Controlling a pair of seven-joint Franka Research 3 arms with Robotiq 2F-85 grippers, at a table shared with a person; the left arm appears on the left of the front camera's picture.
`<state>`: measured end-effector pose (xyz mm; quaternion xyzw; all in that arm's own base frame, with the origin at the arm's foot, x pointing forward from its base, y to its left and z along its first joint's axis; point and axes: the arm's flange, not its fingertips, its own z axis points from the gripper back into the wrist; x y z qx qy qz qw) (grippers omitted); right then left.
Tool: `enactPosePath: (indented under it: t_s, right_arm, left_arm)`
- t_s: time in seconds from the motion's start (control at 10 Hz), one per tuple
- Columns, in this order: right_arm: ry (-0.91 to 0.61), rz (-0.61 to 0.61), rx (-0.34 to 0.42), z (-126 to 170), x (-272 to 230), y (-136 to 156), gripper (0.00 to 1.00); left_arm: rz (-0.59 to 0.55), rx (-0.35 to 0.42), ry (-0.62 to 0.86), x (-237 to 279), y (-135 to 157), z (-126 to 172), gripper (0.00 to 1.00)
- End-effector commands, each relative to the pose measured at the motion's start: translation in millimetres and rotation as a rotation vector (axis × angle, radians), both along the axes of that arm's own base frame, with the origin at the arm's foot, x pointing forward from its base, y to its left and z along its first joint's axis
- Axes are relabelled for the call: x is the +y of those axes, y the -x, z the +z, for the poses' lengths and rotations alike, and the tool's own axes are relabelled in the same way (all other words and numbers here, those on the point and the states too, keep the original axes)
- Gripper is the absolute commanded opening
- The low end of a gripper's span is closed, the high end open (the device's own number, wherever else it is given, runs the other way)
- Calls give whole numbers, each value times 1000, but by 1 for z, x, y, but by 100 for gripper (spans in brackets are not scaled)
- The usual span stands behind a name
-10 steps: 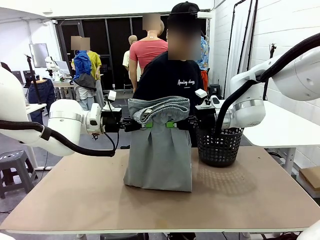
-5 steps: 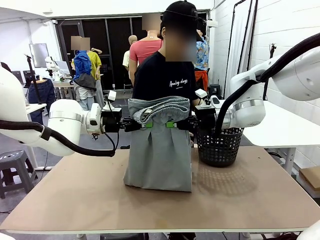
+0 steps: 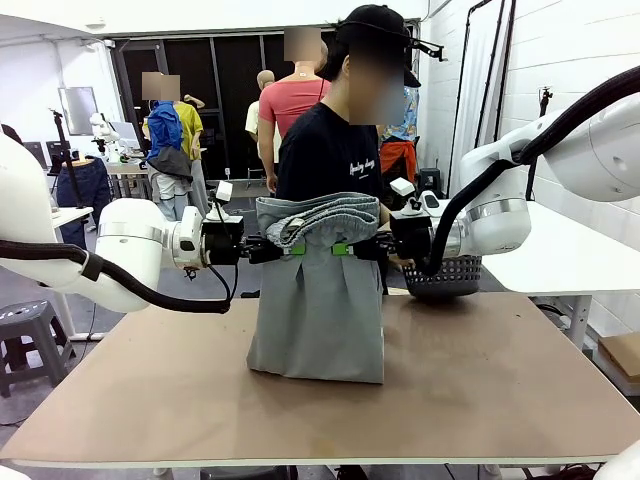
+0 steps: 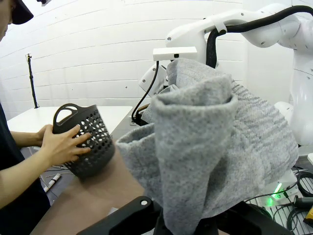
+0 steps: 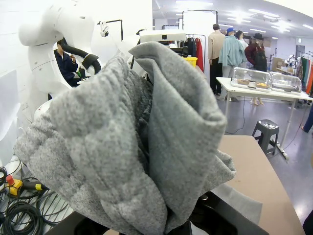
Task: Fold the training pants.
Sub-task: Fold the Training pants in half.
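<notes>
1. Above the table [image 3: 480, 390], mid-frame in the front view, the training pants [image 3: 318, 300] hang upright between the 2 grippers; the lower hem rests on the tabletop in a slack fold.
2. Left gripper [image 3: 284, 248] comes in level from the picture's left, jaws clamped on the near-left top edge of the pants; a green pad shows against the grey cloth.
3. Right gripper [image 3: 348, 248] comes in level from the right, jaws clamped on the near-right top edge. The 2 grippers sit close together at the same height.
4. Waistband end of the pants bunches and rolls over the grip line, drooping toward the camera.
5. Left wrist view: grey fabric [image 4: 205, 142] rises from the bottom edge and drapes over the fingers, hiding them.
6. Right wrist view: the same bunched fabric [image 5: 132, 142] covers that gripper's fingers.
7. Person at the far side holds a black mesh basket [image 3: 445, 276] with both hands [image 4: 63, 144], lifted clear of the table, just beside the right arm and apart from the pants.
</notes>
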<state>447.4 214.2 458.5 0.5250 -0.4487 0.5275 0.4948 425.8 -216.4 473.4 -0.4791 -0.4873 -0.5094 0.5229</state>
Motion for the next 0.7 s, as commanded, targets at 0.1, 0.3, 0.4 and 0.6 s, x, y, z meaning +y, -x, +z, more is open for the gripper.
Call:
enactPosePath:
  t_s: [0.1, 0.3, 0.4, 0.6]
  right_arm:
    - [0, 0, 0, 0, 0, 0, 0]
    - [31, 32, -9, 11, 4, -17, 0]
    - [38, 29, -28, 19, 5, -27, 0]
    - [86, 1, -77, 36, 9, -51, 0]
  left_arm:
    - [-18, 9, 16, -2, -4, 1, 0]
    - [-24, 24, 31, -6, -16, 6, 0]
    - [-7, 20, 46, -5, -25, 12, 0]
    - [15, -18, 34, -6, -52, 37, 0]
